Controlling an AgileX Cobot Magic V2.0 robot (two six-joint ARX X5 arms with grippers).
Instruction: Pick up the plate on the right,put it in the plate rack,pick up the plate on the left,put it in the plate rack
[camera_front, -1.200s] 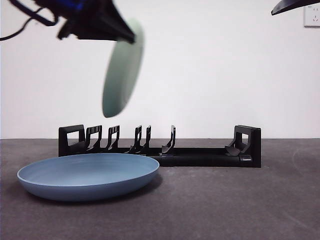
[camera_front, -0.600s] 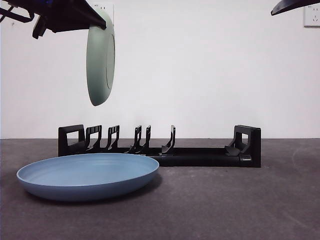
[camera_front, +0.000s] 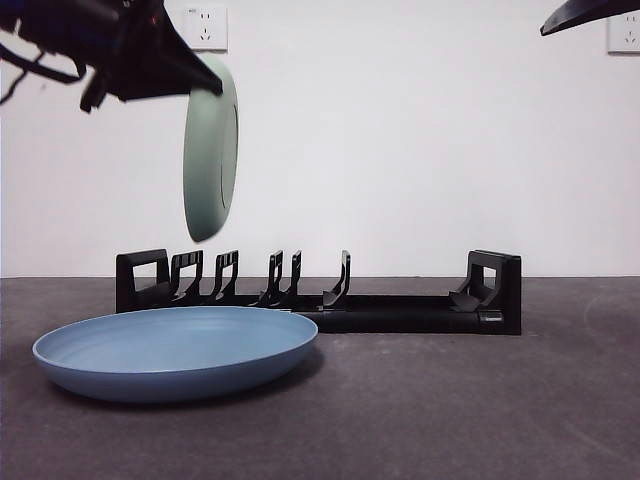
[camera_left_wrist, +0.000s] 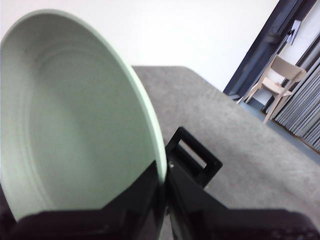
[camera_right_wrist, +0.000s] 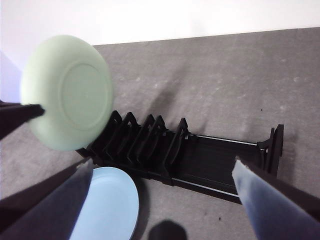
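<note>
Now a pale green plate (camera_front: 211, 148) hangs on edge above the plate rack's (camera_front: 318, 292) left end.

Front view: the left claw (camera_front: 205, 80) pinches the green plate's top rim; against the frame half a second ago the plate sits slightly lower and a touch rightward. The long low black rack with upright prongs and loop-shaped ends stands on the dark bench (camera_front: 480, 400); one blue plate (camera_front: 175, 350) lies flat in front of its left half. Left wrist view: jaws narrow, closed on the green plate's (camera_left_wrist: 75, 125) rim, a rack end (camera_left_wrist: 195, 160) below. Right wrist view: the right claw (camera_right_wrist: 160, 200), jaws wide, high above the rack (camera_right_wrist: 185, 155); two plates, green (camera_right_wrist: 67, 97) and blue (camera_right_wrist: 107, 205), one rack.
</note>
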